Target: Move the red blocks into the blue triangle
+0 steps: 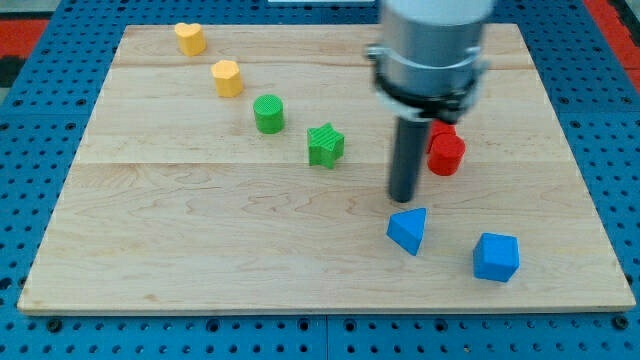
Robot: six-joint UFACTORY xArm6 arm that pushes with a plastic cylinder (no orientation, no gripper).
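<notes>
My tip (402,199) stands on the board just above the blue triangle (408,230) and to the lower left of the red blocks. A red cylinder (446,155) lies to the tip's right. A second red block (441,130) sits just behind it, partly hidden by the arm; its shape cannot be made out. The blue triangle lies near the view's bottom, right of centre.
A blue cube (496,256) lies at the bottom right. A green star (325,145) and a green cylinder (268,113) lie near the middle. A yellow block (228,77) and a yellow heart (189,38) lie at the top left. The wooden board (200,230) rests on a blue pegboard.
</notes>
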